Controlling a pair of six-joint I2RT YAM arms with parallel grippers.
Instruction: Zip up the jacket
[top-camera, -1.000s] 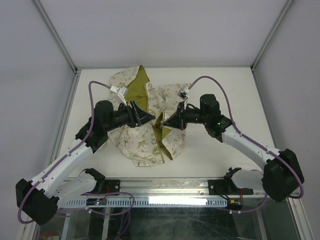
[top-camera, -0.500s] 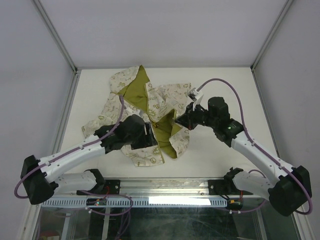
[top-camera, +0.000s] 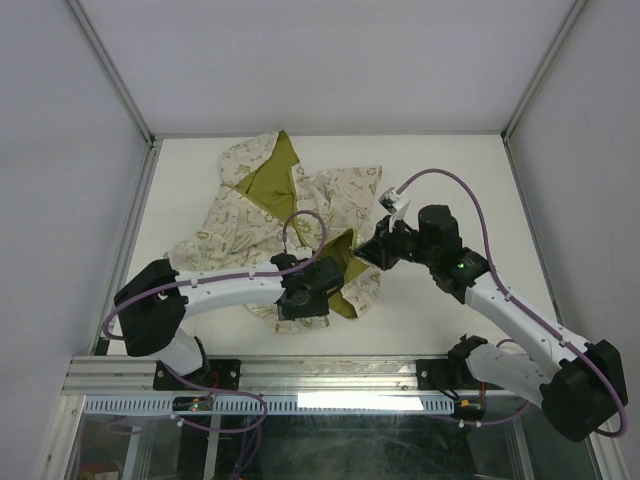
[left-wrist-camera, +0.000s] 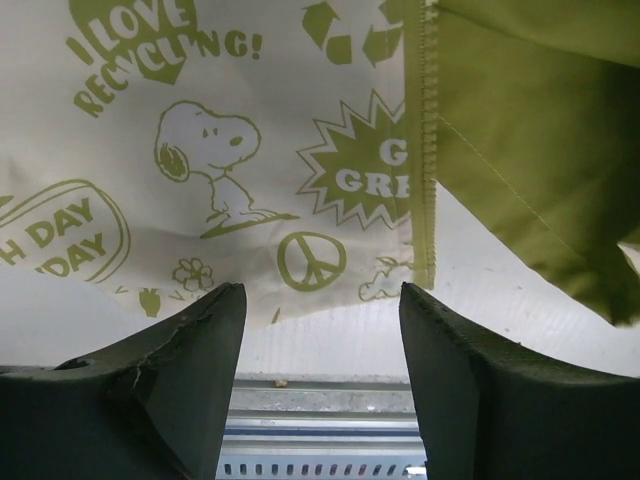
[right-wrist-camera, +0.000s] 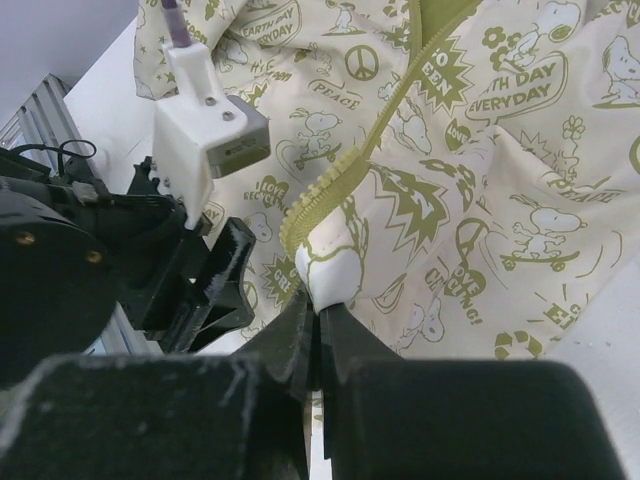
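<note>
The right claw (right-wrist-camera: 320, 312) is pinched shut on a small fold of the jacket (right-wrist-camera: 480, 150), gripping it right beside the zipper teeth (right-wrist-camera: 335, 185), and the cream cloth puckers up into the grip. The left claw (left-wrist-camera: 320, 300) is spread wide with nothing between its fingers (left-wrist-camera: 180, 350). It sits low at the near hem, where the printed panel and a straight run of zipper teeth (left-wrist-camera: 428, 150) lie just beyond the fingertips, with the olive lining (left-wrist-camera: 530, 150) folded over to one side. From above, the left claw (top-camera: 305, 300) is at the near edge of the jacket (top-camera: 240, 215) and the right claw (top-camera: 375, 250) is at its right front panel, the two near each other but apart. The jacket lies rumpled and unzipped across the middle of the white table (top-camera: 450, 170). Its lining (top-camera: 265, 185) shows at the far collar end and again at the near hem between the claws.
</note>
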